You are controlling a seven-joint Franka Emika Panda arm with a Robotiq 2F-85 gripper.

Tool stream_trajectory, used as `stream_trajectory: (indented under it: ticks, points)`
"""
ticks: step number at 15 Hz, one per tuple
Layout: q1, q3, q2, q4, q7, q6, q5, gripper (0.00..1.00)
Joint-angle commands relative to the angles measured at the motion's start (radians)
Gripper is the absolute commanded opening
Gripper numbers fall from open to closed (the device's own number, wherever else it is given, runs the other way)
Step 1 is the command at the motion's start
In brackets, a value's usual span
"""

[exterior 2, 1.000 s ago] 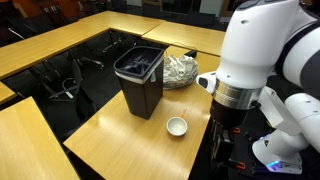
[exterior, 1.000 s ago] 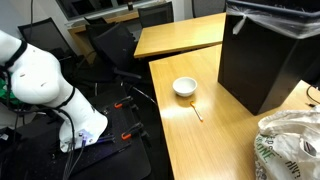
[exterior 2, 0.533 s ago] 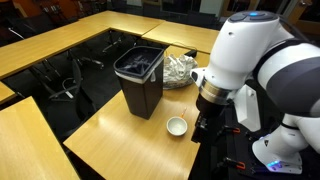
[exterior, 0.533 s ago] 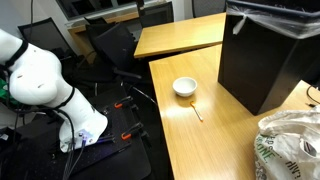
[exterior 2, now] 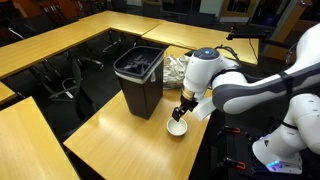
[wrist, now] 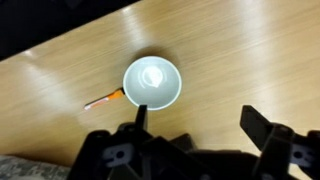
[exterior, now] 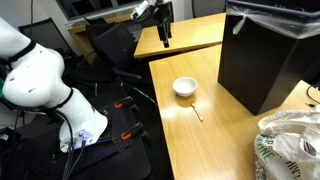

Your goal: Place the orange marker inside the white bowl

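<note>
Marker (wrist: 103, 100) lies flat on the table (wrist: 250, 50), one end at the rim of the bowl (wrist: 152, 82), left of it in the wrist view. Gripper (wrist: 195, 112) hangs above the bowl, jaws spread wide, holding nothing. A bin (exterior: 262, 50) stands right of the bowl.

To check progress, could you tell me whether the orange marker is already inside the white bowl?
No, in the wrist view the orange marker lies on the table beside the white bowl.
</note>
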Motion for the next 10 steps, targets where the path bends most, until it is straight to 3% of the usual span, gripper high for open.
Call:
stream_trajectory:
  ticks: [1,10]
  points:
    - [-0.030,-0.045,0.069,-0.016,0.160,0.095,-0.045,1.00]
    - [-0.042,-0.201,0.223,-0.053,0.580,0.275,-0.104,1.00]
